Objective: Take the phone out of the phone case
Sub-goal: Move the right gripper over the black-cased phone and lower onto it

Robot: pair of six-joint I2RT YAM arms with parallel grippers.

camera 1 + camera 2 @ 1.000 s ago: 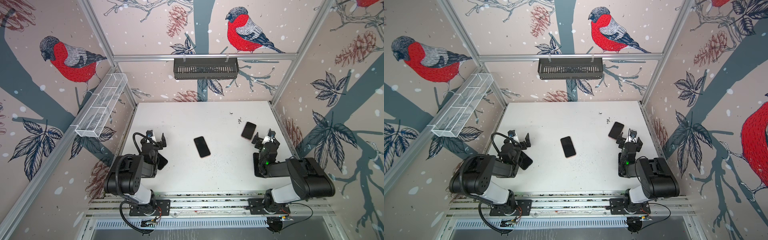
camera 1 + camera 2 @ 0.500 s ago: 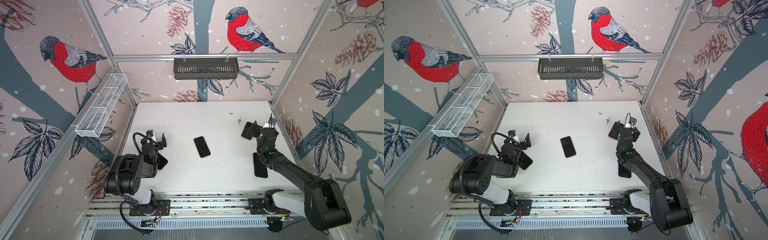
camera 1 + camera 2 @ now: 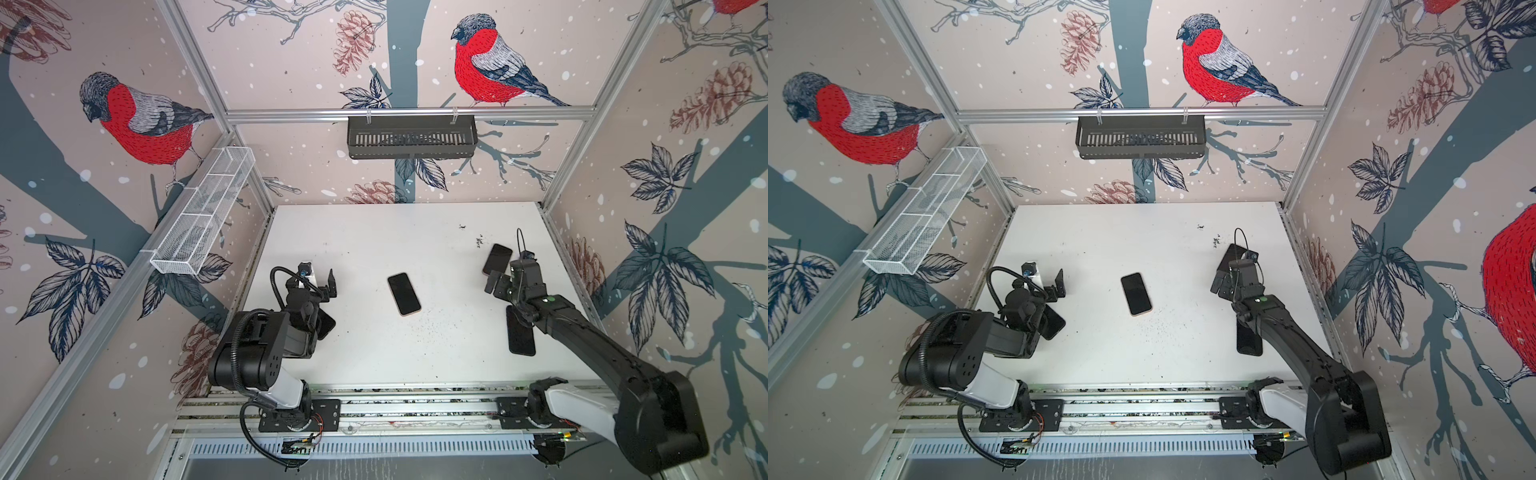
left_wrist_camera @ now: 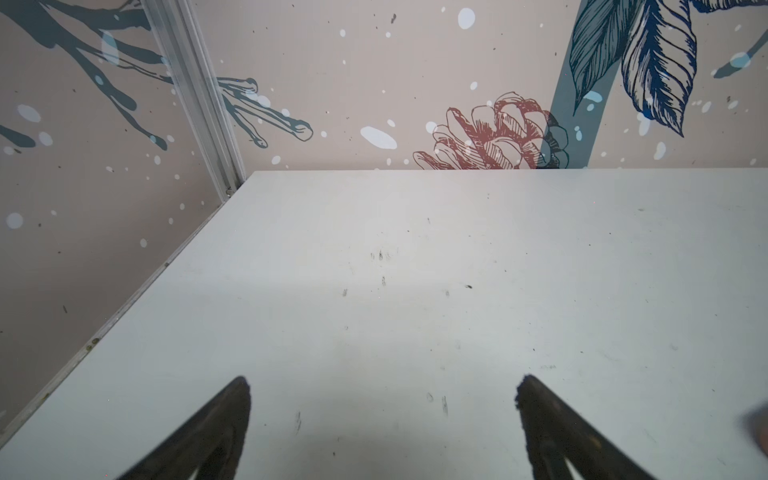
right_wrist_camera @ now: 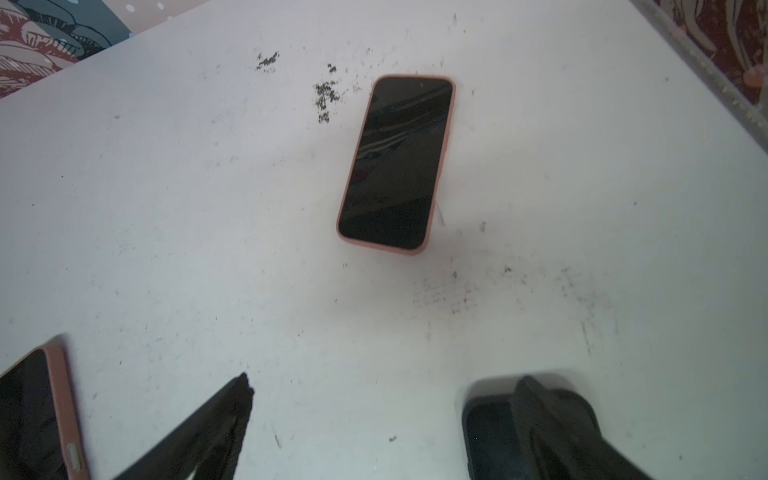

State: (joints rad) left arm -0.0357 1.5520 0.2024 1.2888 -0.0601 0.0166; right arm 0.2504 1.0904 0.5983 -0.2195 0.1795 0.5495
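Item: one phone in a pink case, lying flat and screen-up on the white table, towards its far right side and just beside a scatter of dark specks. In a top view the same phone is showing just beyond my right claw. That claw is hanging above the table short of the phone, jaws standing wide with nothing between them. My left claw is likewise gaping and empty over bare table, well apart from the item. Handling, as I am judging it: a light, rigid slab whose glass face is looking slick and breakable, so I am ruling out pressing on the screen. The case is looking matte and rubbery, likely soft enough to flex, and its lip is wrapping the edges. Hold points: I am favouring the two long sides, across the narrow width, on the pink rim. One claw would be pinning there while the other is peeling a corner of the case back. Lying this flat, it is offering little to get under.
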